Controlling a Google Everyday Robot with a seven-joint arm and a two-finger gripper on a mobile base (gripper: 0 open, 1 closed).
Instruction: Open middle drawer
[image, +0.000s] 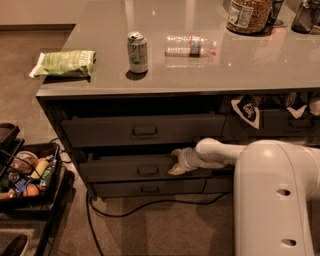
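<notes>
The middle drawer (125, 167) is a wide dark-grey flat front with a small handle (148, 170) at its centre. It stands pulled a little way out from the cabinet, with a dark gap above it. My gripper (176, 162) is at the drawer's top edge, just right of the handle, at the end of my white arm (220, 152) that reaches in from the right. The top drawer (142, 130) sits above it and the bottom drawer (150, 188) below.
On the counter (200, 65) lie a green chip bag (65, 62), a soda can (137, 51), a clear water bottle (190, 45) and a jar (248, 15). A black cart of snacks (27, 175) stands at the left. A black cable (140, 207) runs along the floor.
</notes>
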